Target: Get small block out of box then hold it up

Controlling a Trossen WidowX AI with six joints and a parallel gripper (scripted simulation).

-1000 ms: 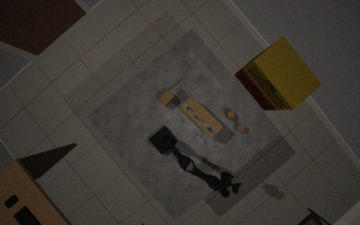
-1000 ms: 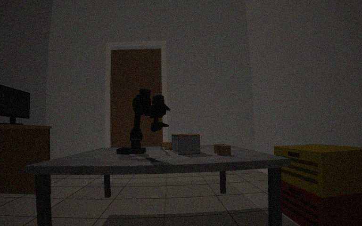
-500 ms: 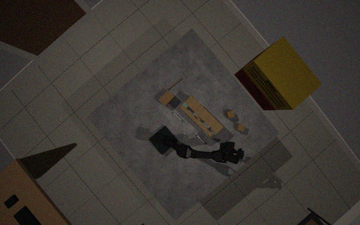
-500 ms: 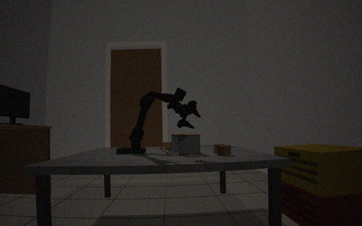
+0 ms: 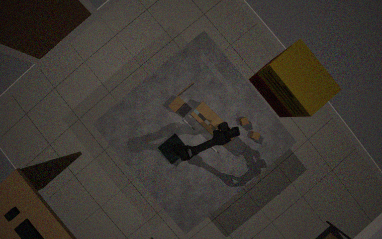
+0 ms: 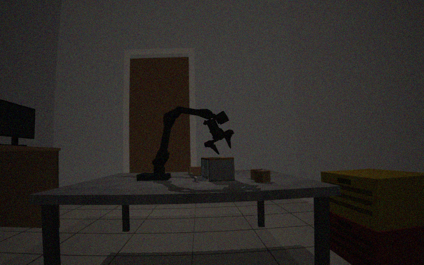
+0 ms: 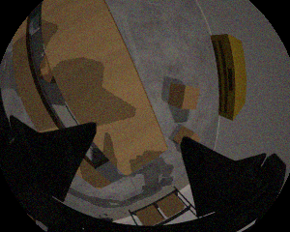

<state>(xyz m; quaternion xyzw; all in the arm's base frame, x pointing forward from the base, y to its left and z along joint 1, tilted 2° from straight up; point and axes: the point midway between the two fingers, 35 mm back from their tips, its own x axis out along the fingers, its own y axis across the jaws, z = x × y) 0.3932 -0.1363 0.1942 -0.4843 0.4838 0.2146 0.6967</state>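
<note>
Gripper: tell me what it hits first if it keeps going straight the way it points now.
Most likely the tan top of the box. The open, empty gripper hangs above it, angled downward, and the wrist view shows the box's top panel between the fingers. Depth is unclear; it could land near the box's edge.

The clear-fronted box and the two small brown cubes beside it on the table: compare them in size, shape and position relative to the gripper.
The box is long and far larger; each small cube is squat and much smaller. In the exterior view the box stands taller than the cubes. The open gripper hangs above the box's near end, while the cubes sit off to one side, away from it. All share tan tops and rest on the table.
</note>
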